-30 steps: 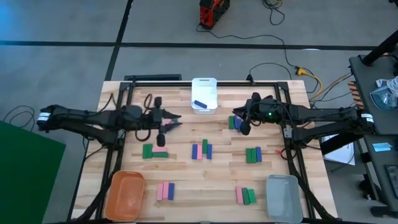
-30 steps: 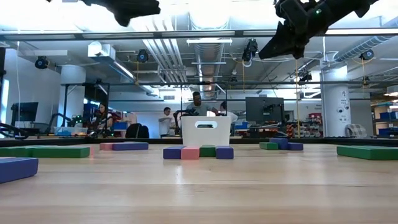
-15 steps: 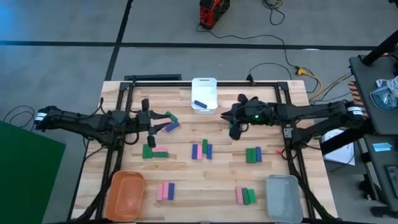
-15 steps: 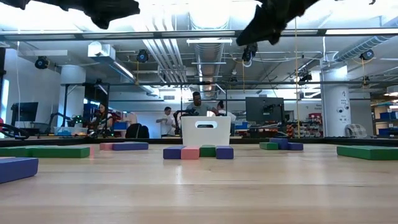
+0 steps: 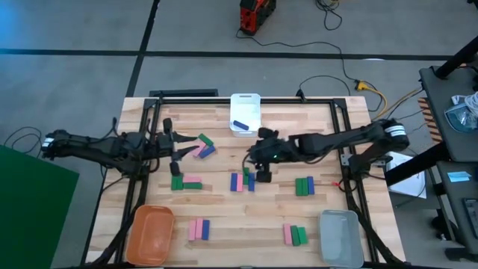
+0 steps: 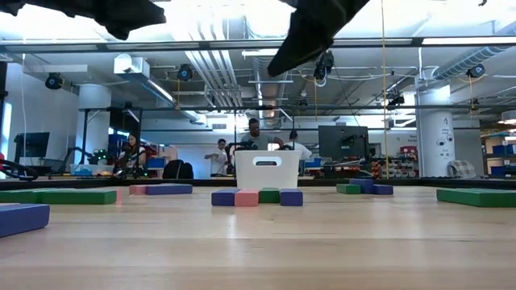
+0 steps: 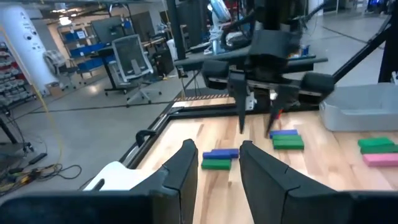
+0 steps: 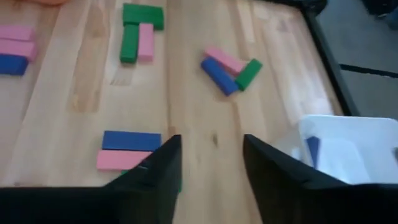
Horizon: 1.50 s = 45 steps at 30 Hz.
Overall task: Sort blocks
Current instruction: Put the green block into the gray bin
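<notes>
Right gripper [image 5: 263,166]: hangs over the middle of the table beside the central cluster of blocks; its fingers [image 8: 163,163] stand spread with nothing between them, most likely because it is lining up on a block below.
Central cluster [image 5: 243,180]: blue, pink and green bars lying side by side just under and beside the right gripper; in the right wrist view a blue bar [image 8: 131,140] and a pink bar [image 8: 123,160] lie touching, next to the fingers.
Left gripper [image 5: 175,147]: held on the left half of the table near a small heap of blocks, fingers [image 7: 186,167] apart and empty; it seems to be waiting clear of the other arm.
Small heap [image 5: 203,146]: a pink, a blue and a green bar fanned together, loose and unsorted.
White bin [image 5: 245,113]: at the far edge, centre, with one blue block [image 5: 239,125] inside, so blue likely belongs there.
Orange bin [image 5: 151,234]: near left corner; no block visible in it.
Grey bin [image 5: 340,237]: near right corner; likewise no block visible inside.
Other groups: green-pink set [image 5: 184,182], a trio [image 5: 198,229], another trio [image 5: 294,235] and a green pair [image 5: 304,185] with a blue block, all still on the table, so sorting has hardly begun.
</notes>
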{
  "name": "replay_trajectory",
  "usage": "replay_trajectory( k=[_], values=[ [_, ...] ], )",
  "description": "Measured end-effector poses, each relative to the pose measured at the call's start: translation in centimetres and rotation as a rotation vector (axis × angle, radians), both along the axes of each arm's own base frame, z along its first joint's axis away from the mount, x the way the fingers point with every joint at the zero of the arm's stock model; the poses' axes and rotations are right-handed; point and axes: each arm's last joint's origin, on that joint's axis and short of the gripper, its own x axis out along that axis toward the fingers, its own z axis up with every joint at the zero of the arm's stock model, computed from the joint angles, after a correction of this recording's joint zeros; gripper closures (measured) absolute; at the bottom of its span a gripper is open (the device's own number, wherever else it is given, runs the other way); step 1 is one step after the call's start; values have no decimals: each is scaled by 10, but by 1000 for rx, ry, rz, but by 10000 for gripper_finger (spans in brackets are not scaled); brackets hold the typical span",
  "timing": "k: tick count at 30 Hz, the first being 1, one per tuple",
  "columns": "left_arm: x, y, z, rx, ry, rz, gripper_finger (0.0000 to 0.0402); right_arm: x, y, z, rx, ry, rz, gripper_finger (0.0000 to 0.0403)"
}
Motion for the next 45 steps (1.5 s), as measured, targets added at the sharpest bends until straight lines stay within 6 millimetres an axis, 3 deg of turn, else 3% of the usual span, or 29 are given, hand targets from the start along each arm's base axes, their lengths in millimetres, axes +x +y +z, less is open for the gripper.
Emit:
replay_trajectory(
  k=[10,17,37,45],
  values=[
    [-21,6,-4,44,79,103,303,20,4,-21,50,146,-59,100],
    [-29,7,-2,46,63,127,303,29,6,-42,29,221,-42,38],
    [-31,7,-2,52,62,126,303,44,8,-97,61,353,-103,34],
    [-31,7,-3,47,65,127,303,45,8,-99,67,347,-108,34]
  ],
)
